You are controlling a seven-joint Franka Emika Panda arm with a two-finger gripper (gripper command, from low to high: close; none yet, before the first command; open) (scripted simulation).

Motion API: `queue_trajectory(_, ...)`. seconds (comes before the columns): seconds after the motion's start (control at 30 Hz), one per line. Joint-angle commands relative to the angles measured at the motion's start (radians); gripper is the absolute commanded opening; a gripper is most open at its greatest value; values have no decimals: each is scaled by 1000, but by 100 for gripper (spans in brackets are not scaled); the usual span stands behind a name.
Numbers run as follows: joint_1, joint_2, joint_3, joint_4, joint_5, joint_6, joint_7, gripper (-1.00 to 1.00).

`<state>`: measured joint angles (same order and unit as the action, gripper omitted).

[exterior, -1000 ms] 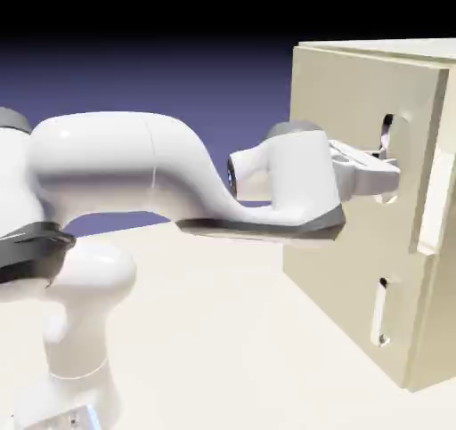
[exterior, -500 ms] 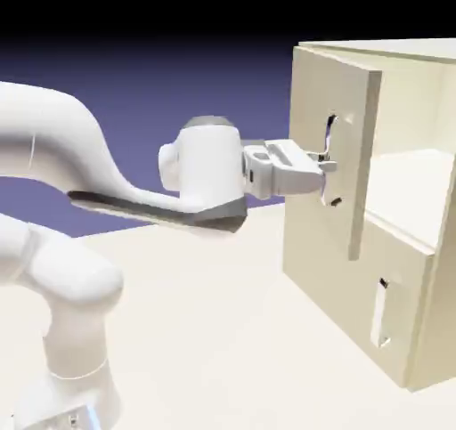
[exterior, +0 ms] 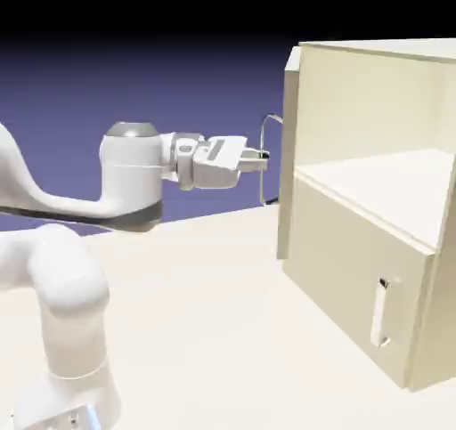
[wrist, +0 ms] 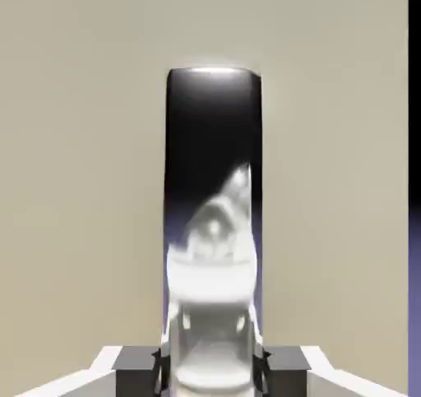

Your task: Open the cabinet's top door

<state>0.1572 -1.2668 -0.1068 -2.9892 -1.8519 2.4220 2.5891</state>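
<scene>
1. Swung well outward since half a second ago, the flat cream-beige top door (exterior: pixel 288 152) now stands edge-on at the front left corner of the boxy cream-beige cabinet (exterior: pixel 374 215), baring its pale shelf.
2. Grey fingers of the white arm's gripper (exterior: pixel 262 159) stay clamped on the door's vertical white bar handle (wrist: pixel 212 305), which gives the pull its leverage.

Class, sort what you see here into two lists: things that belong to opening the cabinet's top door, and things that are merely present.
Belongs to the job:
- cabinet
- top door, swung wide, seen nearly edge-on
- its bar handle
- end effector, closed on the handle

Merely present:
- lower panel, shut
- its small handle
- table
</scene>
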Motion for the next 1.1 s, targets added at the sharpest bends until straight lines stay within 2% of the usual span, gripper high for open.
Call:
queue_trajectory(0.0,2,-19,29,-11,46,-19,-18,-100)
queue_trajectory(0.3,85,-138,318,-59,437,-242,-141,-100)
queue_trajectory(0.57,161,-105,608,1,748,-489,-164,-100)
queue_trajectory(0.8,125,11,861,151,982,-717,-144,-100)
queue_trajectory(1.07,-75,149,1136,428,1183,-980,-119,-100)
